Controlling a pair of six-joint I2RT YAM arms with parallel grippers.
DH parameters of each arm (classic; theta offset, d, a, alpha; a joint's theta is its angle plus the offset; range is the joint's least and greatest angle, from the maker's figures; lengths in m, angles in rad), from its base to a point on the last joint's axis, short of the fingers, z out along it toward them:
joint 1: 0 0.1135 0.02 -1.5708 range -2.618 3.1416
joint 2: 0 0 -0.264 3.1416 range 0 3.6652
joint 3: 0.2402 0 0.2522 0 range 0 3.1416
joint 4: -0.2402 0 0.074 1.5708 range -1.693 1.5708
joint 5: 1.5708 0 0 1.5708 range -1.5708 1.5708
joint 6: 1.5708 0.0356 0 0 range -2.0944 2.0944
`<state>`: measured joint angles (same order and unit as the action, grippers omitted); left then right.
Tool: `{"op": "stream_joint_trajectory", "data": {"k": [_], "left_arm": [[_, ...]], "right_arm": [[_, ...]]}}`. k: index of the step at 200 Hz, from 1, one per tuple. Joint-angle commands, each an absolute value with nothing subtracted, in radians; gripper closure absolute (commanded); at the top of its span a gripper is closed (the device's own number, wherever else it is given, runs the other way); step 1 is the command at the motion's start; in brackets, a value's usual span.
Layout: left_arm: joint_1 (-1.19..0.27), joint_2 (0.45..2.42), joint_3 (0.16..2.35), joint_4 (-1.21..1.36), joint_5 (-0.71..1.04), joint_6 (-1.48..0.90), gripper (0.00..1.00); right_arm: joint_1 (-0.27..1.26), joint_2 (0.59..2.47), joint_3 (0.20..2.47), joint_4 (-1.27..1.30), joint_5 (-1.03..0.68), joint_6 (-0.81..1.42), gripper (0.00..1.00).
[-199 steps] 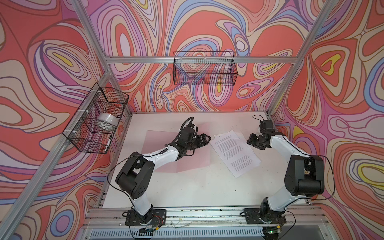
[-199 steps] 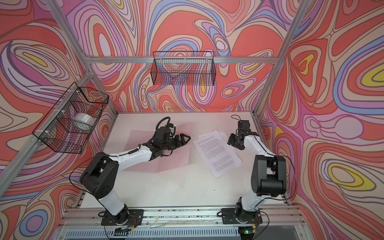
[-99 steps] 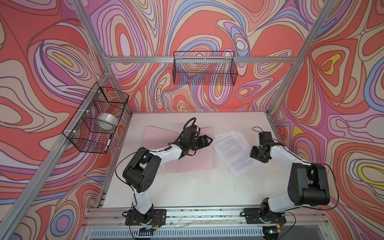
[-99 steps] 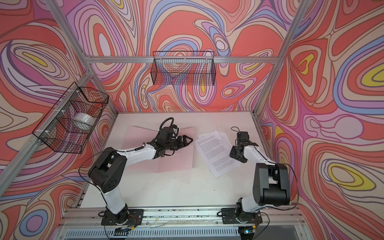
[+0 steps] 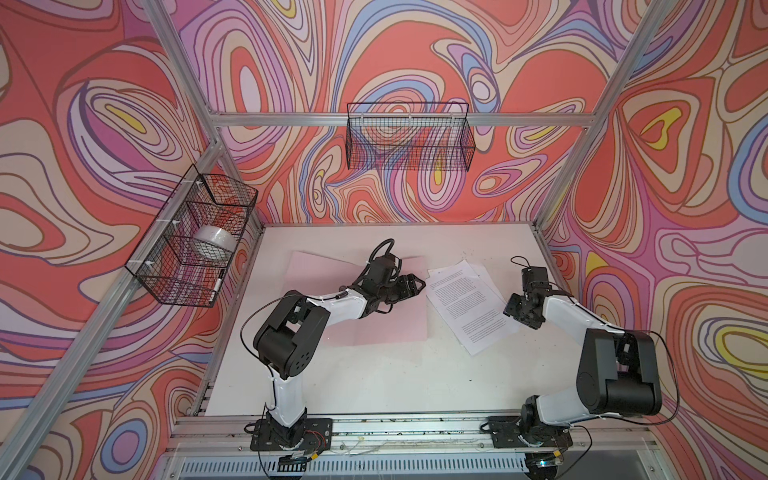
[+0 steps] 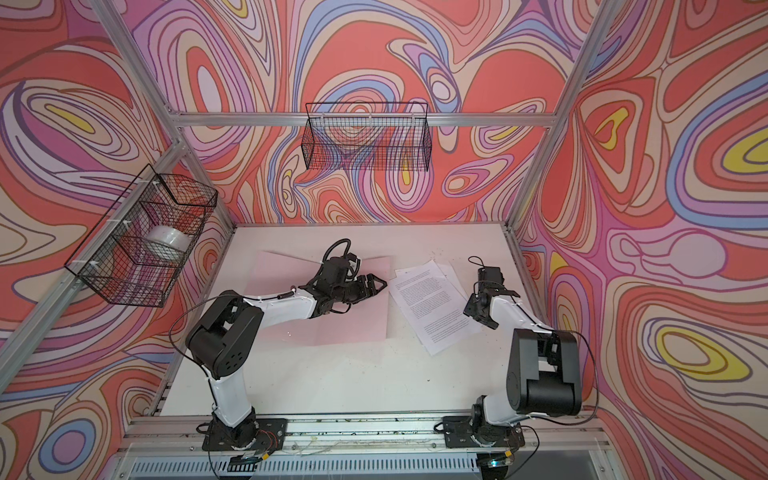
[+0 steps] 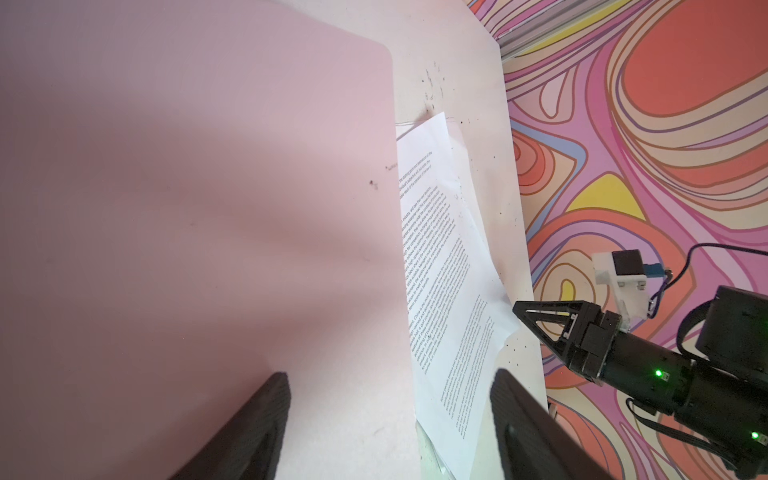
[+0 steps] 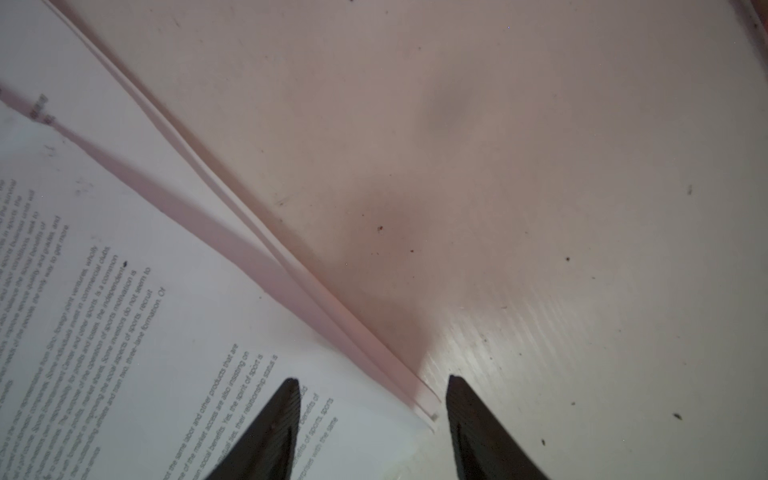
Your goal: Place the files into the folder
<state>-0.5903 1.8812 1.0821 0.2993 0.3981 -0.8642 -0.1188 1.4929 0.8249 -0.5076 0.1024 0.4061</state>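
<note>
Right gripper [image 8: 372, 380], mid-right in both top views: jaws apart astride the files' [image 5: 469, 303] fanned edge, gripping nothing, wrist pitched down. Risk: pinching only the top sheet, so the stack splits or creases. Files lie just right of the open folder [image 5: 399, 328], centre frame. Left gripper [image 7: 388, 374] hovers over the folder's right edge, spread, empty, forearm stretched low.

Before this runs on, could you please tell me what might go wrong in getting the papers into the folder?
1. The loose white printed paper sheets lie fanned; the open right end effector straddles only one corner, so it may catch some and leave others.
2. In the left wrist view their edge seems tucked under the pale pink flat cardstock folder; a sideways push could slide them beneath it.
</note>
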Motion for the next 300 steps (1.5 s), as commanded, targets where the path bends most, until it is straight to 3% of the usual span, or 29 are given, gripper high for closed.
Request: {"op": "stream_joint_trajectory", "data": {"k": [1,300], "left_arm": [[-0.594,1.902,1.091,0.33,0.411,-0.861,0.24],[-0.594,1.963,1.016,0.466,0.413,-0.94,0.27]], "right_arm": [[-0.127,1.491,0.82,-0.466,0.09,0.424,0.4],[-0.165,1.492,0.758,-0.491,-0.218,0.42,0.56]]}}
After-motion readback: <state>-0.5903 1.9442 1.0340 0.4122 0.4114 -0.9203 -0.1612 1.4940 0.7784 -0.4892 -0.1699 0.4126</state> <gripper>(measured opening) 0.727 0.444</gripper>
